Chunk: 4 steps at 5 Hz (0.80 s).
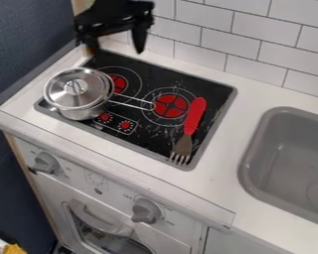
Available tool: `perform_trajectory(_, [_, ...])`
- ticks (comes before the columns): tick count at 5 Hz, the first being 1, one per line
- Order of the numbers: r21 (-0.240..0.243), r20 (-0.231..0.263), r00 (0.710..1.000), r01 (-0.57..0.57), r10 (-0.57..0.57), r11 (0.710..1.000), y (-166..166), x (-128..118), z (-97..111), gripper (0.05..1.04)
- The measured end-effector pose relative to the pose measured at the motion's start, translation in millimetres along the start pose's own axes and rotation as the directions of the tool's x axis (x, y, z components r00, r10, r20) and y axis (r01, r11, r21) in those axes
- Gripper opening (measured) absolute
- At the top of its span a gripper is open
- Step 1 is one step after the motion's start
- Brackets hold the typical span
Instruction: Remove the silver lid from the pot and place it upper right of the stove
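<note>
Silver lid [77,97]: sitting level on the pot [82,114], toward nine o'clock on the stove [182,82], with a small knob [75,87] standing at the centre. By the look of it, facing the reach for that knob as the step in hand, with the whole lift and carry remaining.

Probably calling for centring over the knob first, then lowering straight down, keeping the fingertips to either side and clear of the shiny dome. Closing gently on the knob alone, so as not to be catching the pot's wire handle [152,105], pointing toward three o'clock. Lifting vertically until fully clear of the rim, since any early sideways pull could be dragging or tipping the pot. Gripping such smooth metal off-centre could be letting the lid swing or slip. Then carrying level toward the stove's two o'clock corner, passing above the burner [170,105], and settling flat before releasing. Best landing beyond twelve o'clock of the red-handled fork [196,111], as resting an edge on that handle could be leaving the lid tilted.

As for pose, hanging in from the view's eleven o'clock edge, with the pincer [116,50] high above the table [245,106], toward one o'clock from the lid. Pointing downward, well apart from the knob; standing open, showing widely parted fingers and holding nothing.
</note>
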<state>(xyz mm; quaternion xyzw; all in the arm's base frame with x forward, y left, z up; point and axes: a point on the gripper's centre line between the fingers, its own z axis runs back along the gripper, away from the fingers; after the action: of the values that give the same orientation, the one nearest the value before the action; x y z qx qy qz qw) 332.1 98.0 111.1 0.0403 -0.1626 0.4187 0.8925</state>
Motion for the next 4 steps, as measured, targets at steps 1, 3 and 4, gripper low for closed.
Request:
perform_trajectory(1, [0.088, -0.013, 0.994, -0.111, 0.112, 0.990, 25.5, 8.4, -7.5, 1.001])
perform_trajectory(3, [0.186, -0.082, 0.972, -0.202, 0.220, 0.962, 54.0, 12.8, -39.4, 1.001])
perform_trajectory(4, [0.207, -0.098, 0.971, -0.193, 0.217, 0.959, 54.3, 16.2, -54.7, 1.001])
